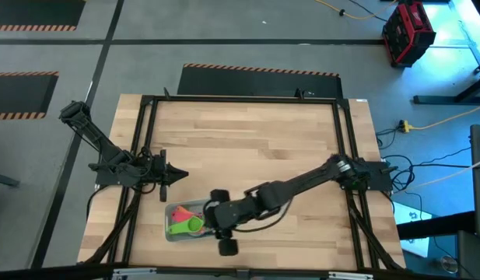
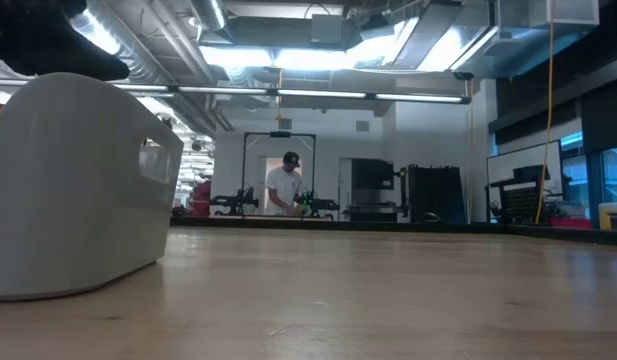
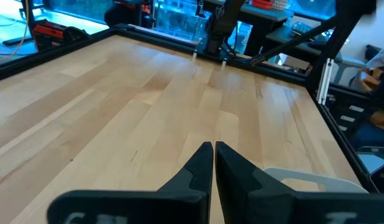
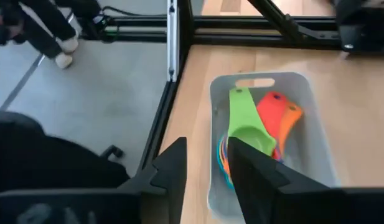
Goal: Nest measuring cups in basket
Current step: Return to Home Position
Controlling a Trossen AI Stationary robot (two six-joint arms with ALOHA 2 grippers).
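The pale basket [image 4: 316, 155] stands near the table's front edge, left of centre [image 1: 168, 222], and fills the left of the low view [image 2: 68, 190]. Inside lie the measuring cups: a green one [image 4: 244, 127] on top, its bowl set in the stack, with a red-orange one [image 4: 272, 112], an orange one [image 4: 291, 118] and the edges of others [image 4: 224, 158] beneath it. My right gripper [image 4: 207, 165] hangs open above the basket [image 1: 211, 223], with nothing between its fingers. My left gripper [image 3: 213, 155] is shut at the table's left side [image 1: 173, 177], apart from the basket.
Bare wooden tabletop [image 1: 247, 148] stretches behind and to the right of the basket. Black frame rails [image 1: 146, 155] run along the table's edges, one close beside the basket [image 4: 173, 68]. A person [image 2: 285, 185] stands far off in the room.
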